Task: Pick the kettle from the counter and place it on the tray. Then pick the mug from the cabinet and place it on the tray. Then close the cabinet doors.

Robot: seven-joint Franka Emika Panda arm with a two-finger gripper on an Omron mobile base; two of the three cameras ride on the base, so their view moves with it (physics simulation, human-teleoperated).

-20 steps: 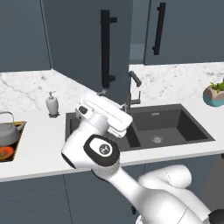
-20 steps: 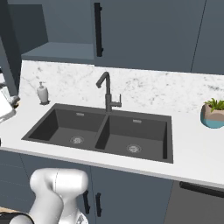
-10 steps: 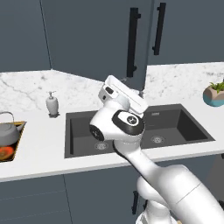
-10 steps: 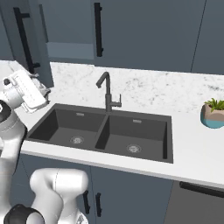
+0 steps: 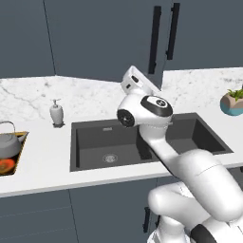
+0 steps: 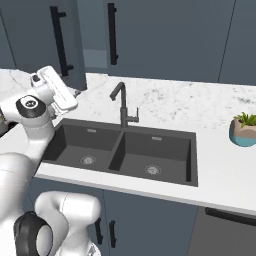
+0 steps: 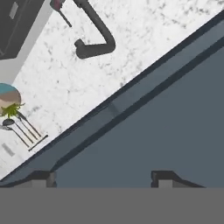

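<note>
White marble with faint grey veins makes up the wall behind the plain white bench (image 5: 33,137) we see from the left base view, with slate-blue cabinet doors (image 5: 109,38) above it and a black double sink (image 5: 109,147) set into it. Our tool (image 5: 134,78) is raised over the sink's back edge, just below the long black bar handles (image 5: 153,40); from here we cannot tell how its fingers stand. Far to the tool's left, at the frame edge, the squat grey kettle (image 5: 8,144) with its thin arched handle sits on the yellow-rimmed tray (image 5: 14,163). A small white soap bottle (image 5: 56,113) stands between them, nearer the kettle. A potted plant (image 5: 233,100) sits well to the tool's right.

From the right base view, the tool (image 6: 54,86) hangs beside a door panel's bar handle (image 6: 61,41), with the black faucet (image 6: 122,105) to its right and the plant (image 6: 244,130) far beyond.

Along the hand view, both dark fingertips (image 7: 41,178) stand well apart with nothing between them, facing a flat slate-blue door panel (image 7: 166,127). Marble, the faucet (image 7: 94,37) and the plant (image 7: 8,103) lie beyond its edge.
</note>
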